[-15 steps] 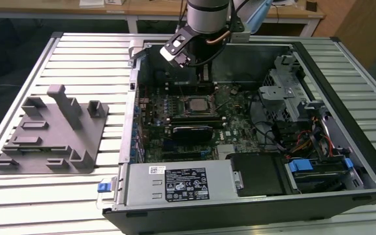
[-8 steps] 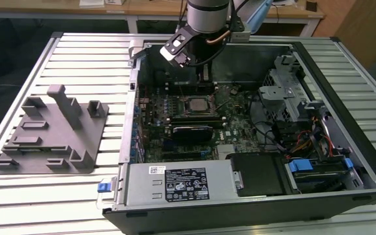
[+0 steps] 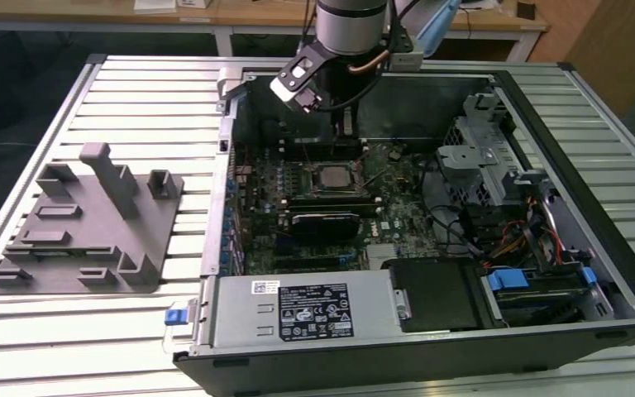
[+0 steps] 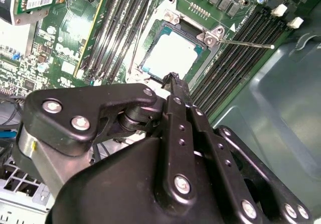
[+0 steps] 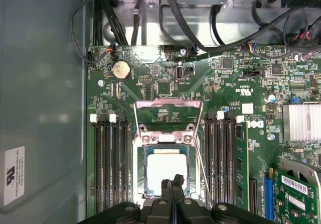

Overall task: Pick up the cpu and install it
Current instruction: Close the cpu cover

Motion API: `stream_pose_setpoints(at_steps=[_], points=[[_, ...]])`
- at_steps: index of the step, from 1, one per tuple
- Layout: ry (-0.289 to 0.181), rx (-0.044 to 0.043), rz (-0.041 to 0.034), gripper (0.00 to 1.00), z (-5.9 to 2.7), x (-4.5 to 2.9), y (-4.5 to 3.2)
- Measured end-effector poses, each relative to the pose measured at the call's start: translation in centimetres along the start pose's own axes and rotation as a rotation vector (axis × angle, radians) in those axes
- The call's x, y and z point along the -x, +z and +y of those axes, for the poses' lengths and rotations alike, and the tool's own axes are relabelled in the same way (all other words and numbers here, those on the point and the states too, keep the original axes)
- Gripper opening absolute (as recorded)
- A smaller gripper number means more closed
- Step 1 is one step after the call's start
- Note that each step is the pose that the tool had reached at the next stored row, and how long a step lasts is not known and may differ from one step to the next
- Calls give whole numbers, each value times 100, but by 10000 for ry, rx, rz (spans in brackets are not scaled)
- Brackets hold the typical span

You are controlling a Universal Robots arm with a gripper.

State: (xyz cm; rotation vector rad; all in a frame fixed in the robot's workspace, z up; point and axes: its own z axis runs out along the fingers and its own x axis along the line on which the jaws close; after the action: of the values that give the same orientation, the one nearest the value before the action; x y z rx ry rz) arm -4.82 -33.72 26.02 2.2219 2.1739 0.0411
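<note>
At the exterior view's left, a grey fixture with upright posts sits on the slatted table, well apart from the work. Just beside it, toward the middle, is the open case with its green board lying flat inside. Near the middle of the board is the socket, and the cpu lies flat in it, silver top up. The arm comes down from above at the back of the case, and its dark fingers reach into the case behind the socket. In both wrist views the gripper has its fingers pressed together with nothing between them. Its tip hangs over one edge of the cpu; whether it touches the chip cannot be told. In the first wrist view the load plate stands folded back off the socket, so the cpu is uncovered, and rows of memory slots flank the socket on both sides. In the second wrist view a thin metal lever juts out from a corner of the socket. In the exterior view, a power supply lies along the near wall of the case, in its left part, and a metal drive cage with cables fills the right end.
</note>
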Motion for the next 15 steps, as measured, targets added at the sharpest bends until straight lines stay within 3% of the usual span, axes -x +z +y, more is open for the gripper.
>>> stream_pose_setpoints(at_steps=[3, 10, 15], points=[[-1, 3, 2, 11, 2, 0, -41], [0, 4, 1, 11, 8, 0, -45], [0, 5, 3, 11, 75, -3, -42]])
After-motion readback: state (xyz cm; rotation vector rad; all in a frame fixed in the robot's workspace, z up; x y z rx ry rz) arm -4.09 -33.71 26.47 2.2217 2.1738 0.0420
